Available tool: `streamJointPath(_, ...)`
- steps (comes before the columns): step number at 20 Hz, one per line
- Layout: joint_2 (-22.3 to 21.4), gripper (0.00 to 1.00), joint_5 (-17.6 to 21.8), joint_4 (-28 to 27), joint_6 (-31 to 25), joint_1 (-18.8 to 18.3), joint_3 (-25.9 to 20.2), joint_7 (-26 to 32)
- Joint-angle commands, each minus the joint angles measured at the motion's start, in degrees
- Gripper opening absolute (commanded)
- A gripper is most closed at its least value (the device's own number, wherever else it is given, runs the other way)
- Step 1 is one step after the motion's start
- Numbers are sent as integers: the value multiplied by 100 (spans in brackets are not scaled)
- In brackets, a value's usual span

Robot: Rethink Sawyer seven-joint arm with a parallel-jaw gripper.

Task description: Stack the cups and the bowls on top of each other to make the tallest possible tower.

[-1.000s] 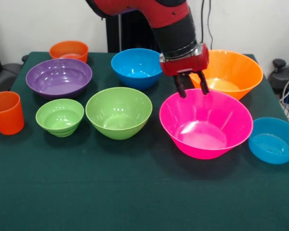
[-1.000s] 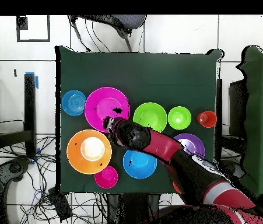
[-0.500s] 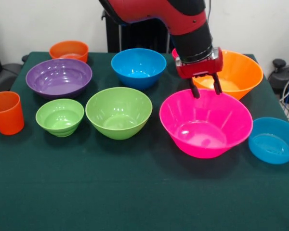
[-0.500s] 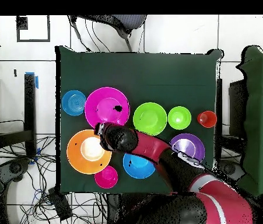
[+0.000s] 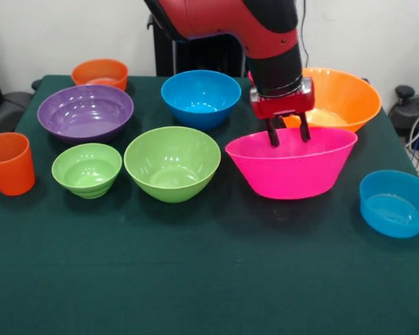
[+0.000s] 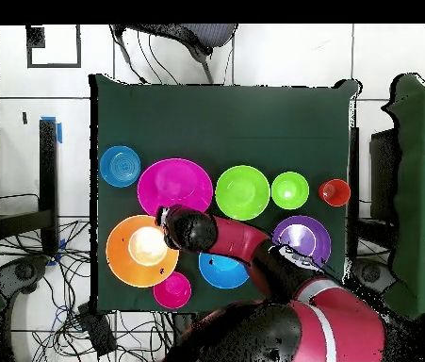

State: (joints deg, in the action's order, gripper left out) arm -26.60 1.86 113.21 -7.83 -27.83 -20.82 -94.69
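Gripper (image 5: 288,132) pressing on the pink bowl (image 5: 291,169) at its far rim.
The fingers (image 5: 273,132) are both inside the rim; the bowl is tipped on the table (image 5: 195,279), near side up, between green bowl (image 5: 172,163) and orange bowl (image 5: 339,99).

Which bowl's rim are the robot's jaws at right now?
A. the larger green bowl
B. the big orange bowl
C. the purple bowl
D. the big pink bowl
D: in the front view the gripper has its jaws open inside the far rim of the big pink bowl, which is tipped on the table.
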Motion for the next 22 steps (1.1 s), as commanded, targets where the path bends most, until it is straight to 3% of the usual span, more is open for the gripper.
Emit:
streamJointPath(1,139,100,457,-760,-171,4,319,-123)
streamJointPath(8,20,100,601,-722,-405,-242,191,-121)
streamJointPath(22,-1367,100,174,-216,-1703,-422,-205,-302)
